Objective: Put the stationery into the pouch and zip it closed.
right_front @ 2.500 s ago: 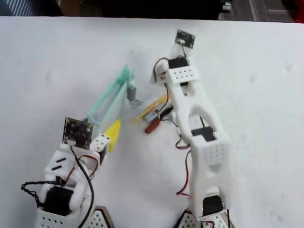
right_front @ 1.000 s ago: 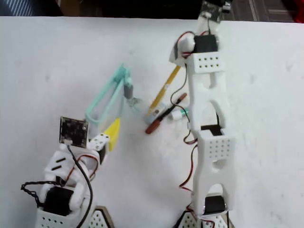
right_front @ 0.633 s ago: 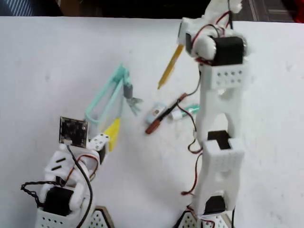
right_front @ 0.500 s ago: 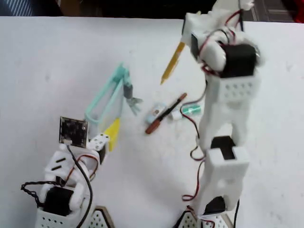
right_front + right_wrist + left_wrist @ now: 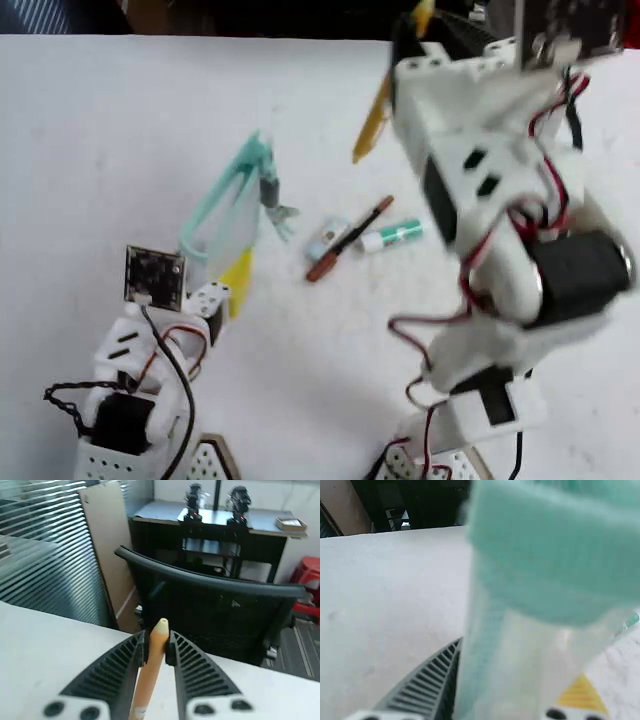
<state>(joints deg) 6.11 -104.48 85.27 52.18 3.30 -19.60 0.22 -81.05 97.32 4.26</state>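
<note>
Yellow pencil (image 5: 375,115) pinched tight in right pincer (image 5: 156,639): swing left, aim tip down, ease into pouch (image 5: 225,215) mouth held by left pincer (image 5: 232,272).

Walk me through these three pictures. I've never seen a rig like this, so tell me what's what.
These are two small white robot arms at a white table. One picture looks down from a fixed camera overhead; the other two come from cameras on each arm's wrist, looking along its gripper. The left gripper holds a clear pouch with mint-green edges, seen close up in its wrist view. The right gripper, raised above the table, pinches a yellow pencil. On the table lie a brown pen, a small white-and-green tube and a small white-and-blue block.
</note>
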